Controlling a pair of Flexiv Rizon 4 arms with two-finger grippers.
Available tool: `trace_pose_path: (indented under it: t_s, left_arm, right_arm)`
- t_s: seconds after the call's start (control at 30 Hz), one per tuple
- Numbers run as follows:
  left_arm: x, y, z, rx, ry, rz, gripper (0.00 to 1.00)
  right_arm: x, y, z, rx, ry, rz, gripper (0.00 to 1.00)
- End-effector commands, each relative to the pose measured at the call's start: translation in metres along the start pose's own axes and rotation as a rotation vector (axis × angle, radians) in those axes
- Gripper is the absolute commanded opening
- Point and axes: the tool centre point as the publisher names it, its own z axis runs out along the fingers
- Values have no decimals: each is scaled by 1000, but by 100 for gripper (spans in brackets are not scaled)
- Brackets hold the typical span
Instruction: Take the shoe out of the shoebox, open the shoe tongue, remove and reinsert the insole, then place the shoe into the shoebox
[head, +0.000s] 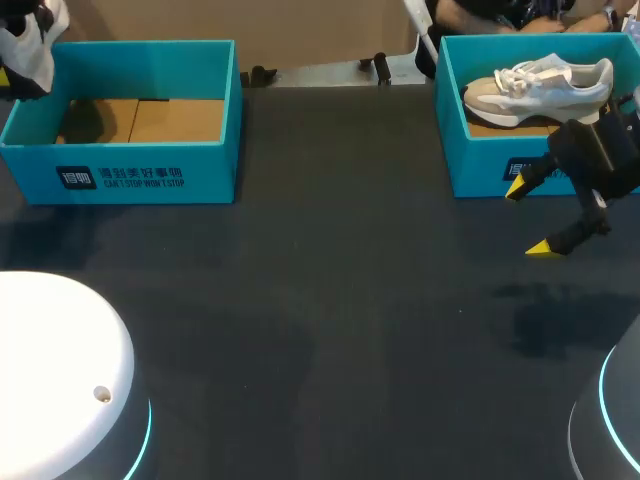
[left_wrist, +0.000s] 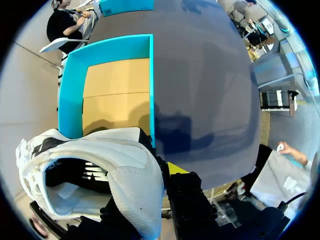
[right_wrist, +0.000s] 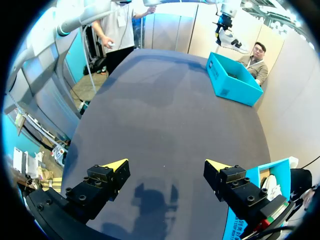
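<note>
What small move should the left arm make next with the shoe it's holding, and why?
Probably lower the white sneaker onto the dark table in front of the empty teal shoebox. The left gripper holds it up by that box's corner, already out, and the right gripper hangs open.

Black logo (head: 76, 178) and lettering (head: 142, 178); left shoebox (head: 205, 160) front

A dark grey, matt table (head: 330, 300) stretches from front to back under even light, its plain surface marked only by soft, blurred shadows near the right front and the left side.
</note>
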Motion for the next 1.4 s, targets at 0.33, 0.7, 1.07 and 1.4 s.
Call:
trace_pose_path:
  t_s: [0.33,0.7,1.07,1.4]
  left_arm:
    - [-2,12,2,-153,65,624,0]
    - [6,45,-14,-251,5,1221,0]
    - [-25,57,-15,-106,18,1476,0]
    - [-27,56,-16,-114,29,1455,0]
  right_arm:
    - [0,0,1,2,1,1,100]
    - [0,0,1,2,1,1,100]
    - [0,0,1,2,1,1,100]
    - [0,0,1,2,1,1,100]
